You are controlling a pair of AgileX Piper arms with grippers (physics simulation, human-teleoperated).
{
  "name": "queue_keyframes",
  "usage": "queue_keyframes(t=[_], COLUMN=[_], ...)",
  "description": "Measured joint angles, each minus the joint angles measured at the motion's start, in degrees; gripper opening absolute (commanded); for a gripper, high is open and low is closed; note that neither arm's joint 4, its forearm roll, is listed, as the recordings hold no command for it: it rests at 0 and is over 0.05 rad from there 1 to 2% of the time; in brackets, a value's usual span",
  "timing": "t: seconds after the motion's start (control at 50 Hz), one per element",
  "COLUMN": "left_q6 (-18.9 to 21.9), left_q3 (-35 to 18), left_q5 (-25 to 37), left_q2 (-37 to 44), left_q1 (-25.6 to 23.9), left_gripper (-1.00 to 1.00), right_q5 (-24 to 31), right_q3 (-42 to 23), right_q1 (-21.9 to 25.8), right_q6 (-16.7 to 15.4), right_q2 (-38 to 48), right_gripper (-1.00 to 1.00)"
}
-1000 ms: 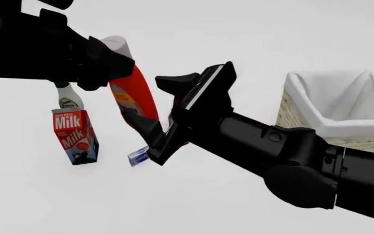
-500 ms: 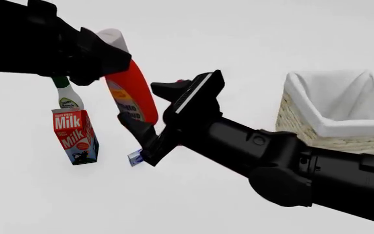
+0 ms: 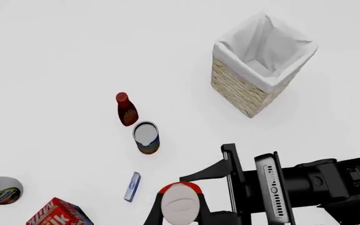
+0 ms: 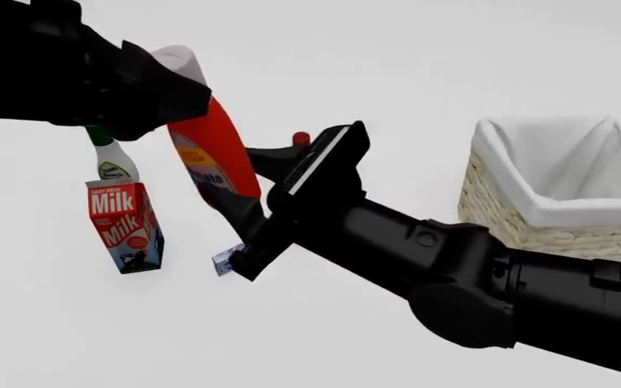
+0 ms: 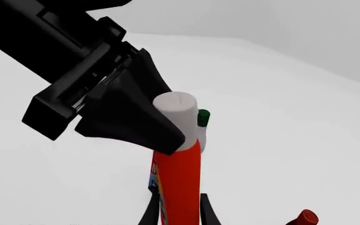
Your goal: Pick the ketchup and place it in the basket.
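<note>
Red plastic shapes the ketchup (image 4: 216,152), a bright squeeze bottle with a pale grey-white cap and a yellow-orange label down its side. It hangs in the air above the tabletop (image 4: 322,48), leaning, cap uppermost. The left gripper (image 4: 175,89) has its black jaws clamped just under the cap. The right gripper (image 4: 271,198) reaches in from the other side with its jaws spread apart, one on each side of the bottle's lower body; whether they touch the plastic cannot be told. In the right wrist view the red body (image 5: 178,187) rises between two dark fingertips (image 5: 148,214), with the white cap at its top.

White, smooth and unmarked, the tabletop fills the whole scene, and a pale wall rises behind it in the right wrist view. The basket (image 4: 569,230) stands well apart to the right: square, woven, straw-coloured, with a white cloth lining folded over its rim.

Below the held bottle, a red and white milk carton (image 4: 125,225) stands with a white bottle with a green cap (image 4: 112,160) just behind it. A small blue and white packet (image 4: 226,260) lies flat nearby. The left wrist view also shows a slim dark red bottle (image 3: 126,108) beside a round tin (image 3: 146,137).
</note>
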Motion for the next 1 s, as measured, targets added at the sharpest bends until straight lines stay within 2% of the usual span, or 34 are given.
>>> queue_keyframes(t=[0.04,0.06,0.36,0.54,0.84,1.0], left_q6=[-0.1,-0.16,-0.08,-0.6,-0.16,0.49], left_q3=[0.01,0.01,-2.12,-1.48,4.88,11.26], left_q5=[0.04,0.06,1.01,0.65,-4.46,-9.46], left_q2=[-0.12,-0.18,-2.85,-5.39,-11.48,-14.85], left_q1=[-0.09,-0.13,-1.37,-0.54,6.11,10.9], left_gripper=[-1.0,1.0,1.0,1.0,1.0,1.0], right_q5=[0.1,0.15,1.69,3.23,6.35,8.27], right_q3=[0.06,0.08,1.06,0.75,0.04,-0.08], right_q1=[0.02,0.03,-1.49,-2.6,-6.0,-8.18], right_q6=[0.0,-0.01,-1.0,-1.08,-0.84,-0.6], right_q2=[-0.18,-0.26,-1.23,-2.52,-5.78,-7.91], right_gripper=[-1.0,-1.0,-1.0,-1.0,-1.0,-1.0])
